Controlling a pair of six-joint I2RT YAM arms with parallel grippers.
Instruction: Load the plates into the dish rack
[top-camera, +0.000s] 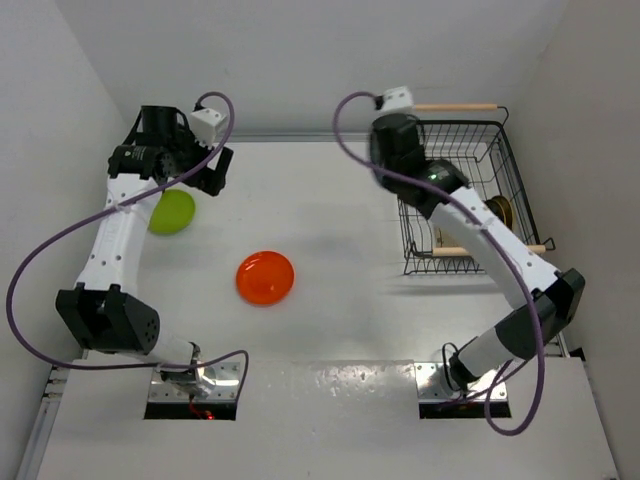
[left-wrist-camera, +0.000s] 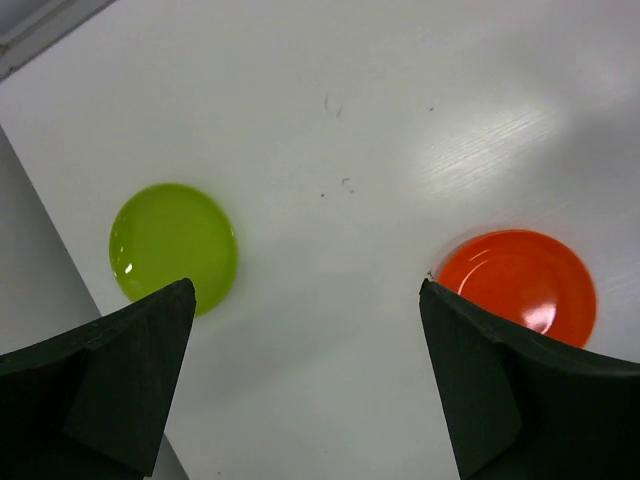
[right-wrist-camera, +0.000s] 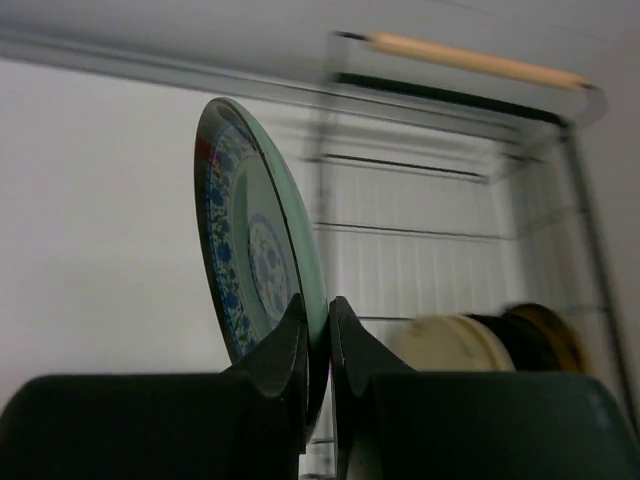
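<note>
While pinching teal plate (right-wrist-camera: 250, 260) by lower rim in right hand (right-wrist-camera: 317, 310), upright, just beside dish rack (right-wrist-camera: 450, 180): likely stiff, glazed, slippery, breakable; keep firm rim grip. Left hand (left-wrist-camera: 305, 300): wide open, empty. Lime plate (left-wrist-camera: 172, 245), orange plate (left-wrist-camera: 520, 285): flat on table (left-wrist-camera: 350, 120), well apart from dish rack.

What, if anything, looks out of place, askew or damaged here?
Nothing stands out. The green plate and orange plate lie flat on the table, apart. The right tool grips the teal plate upright by its rim near the rack, where other plates stand on edge.
</note>
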